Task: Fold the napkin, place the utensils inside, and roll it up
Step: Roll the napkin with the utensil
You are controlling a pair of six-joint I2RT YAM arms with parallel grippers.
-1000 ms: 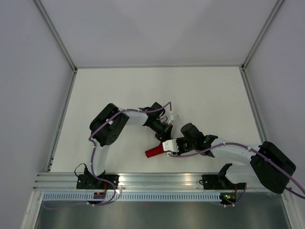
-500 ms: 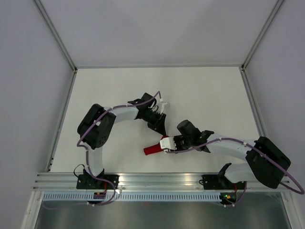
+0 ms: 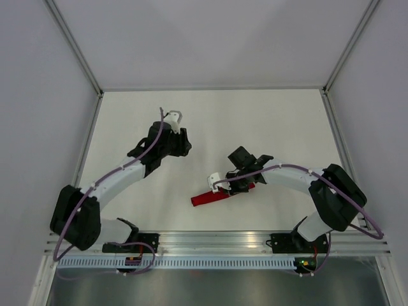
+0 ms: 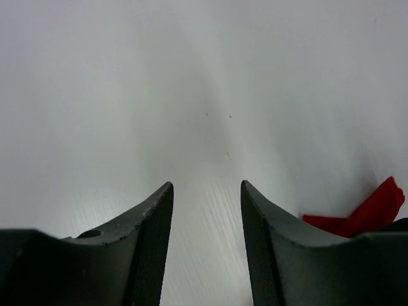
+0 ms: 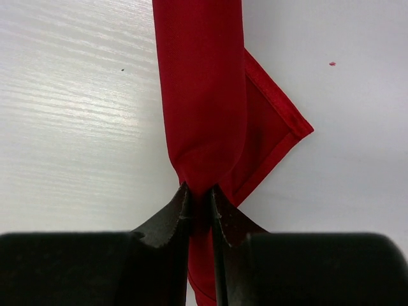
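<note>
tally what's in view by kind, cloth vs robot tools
napkin: 1, red, rolled
tools: 2, the left tool open and empty, the right tool shut on the napkin
total: 3

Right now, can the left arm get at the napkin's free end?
Probably yes. The left fingers stand open over bare table, apart from the napkin, with nothing lying between them. The right fingers pinch only its middle, so the end toward the left arm looks free.
</note>
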